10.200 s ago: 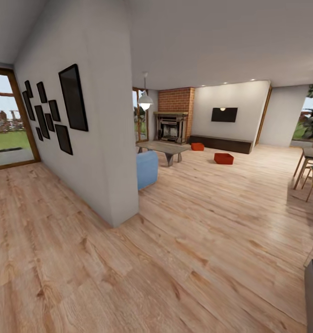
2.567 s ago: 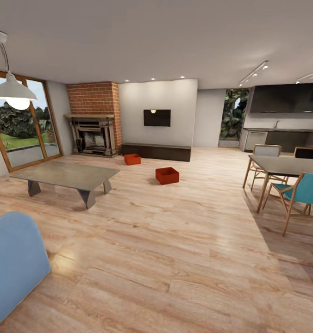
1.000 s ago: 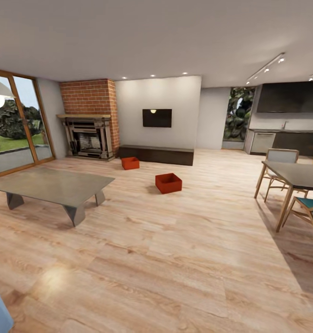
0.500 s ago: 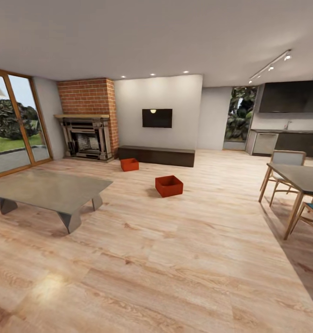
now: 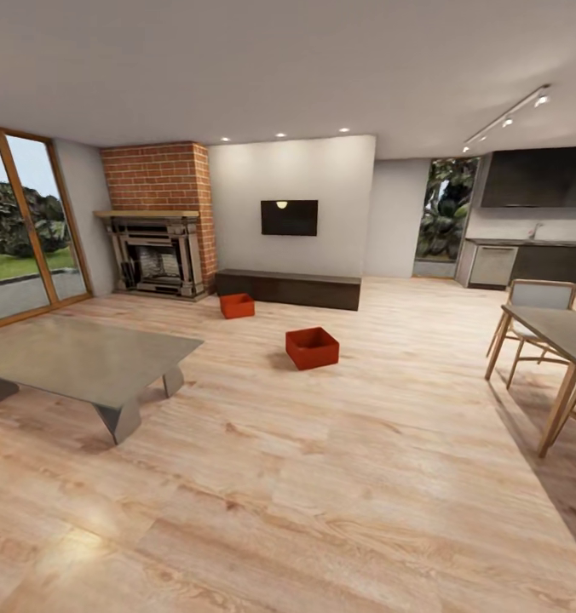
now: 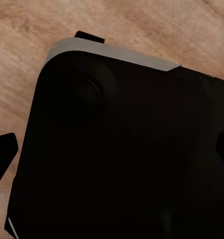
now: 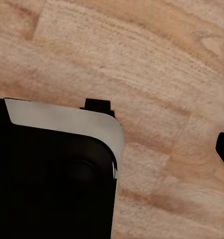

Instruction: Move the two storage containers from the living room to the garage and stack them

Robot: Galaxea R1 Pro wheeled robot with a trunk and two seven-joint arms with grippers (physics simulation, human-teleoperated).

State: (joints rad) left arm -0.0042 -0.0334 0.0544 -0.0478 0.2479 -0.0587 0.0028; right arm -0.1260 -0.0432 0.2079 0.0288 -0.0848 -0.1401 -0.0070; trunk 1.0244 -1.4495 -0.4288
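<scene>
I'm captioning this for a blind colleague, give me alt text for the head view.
Two orange-red storage containers sit apart on a living room's light wood floor: one mid-room, one by a long dark bench under a wall TV, brick fireplace left.

Two orange-red storage containers sit upright on the light wood plank floor of the living room, both open-topped, thin-walled and rectangular. The nearer container [image 5: 312,347] lies mid-room, turned slightly askew. The farther container [image 5: 237,306] rests to its left, just in front of the long dark bench. They lie well apart.
</scene>
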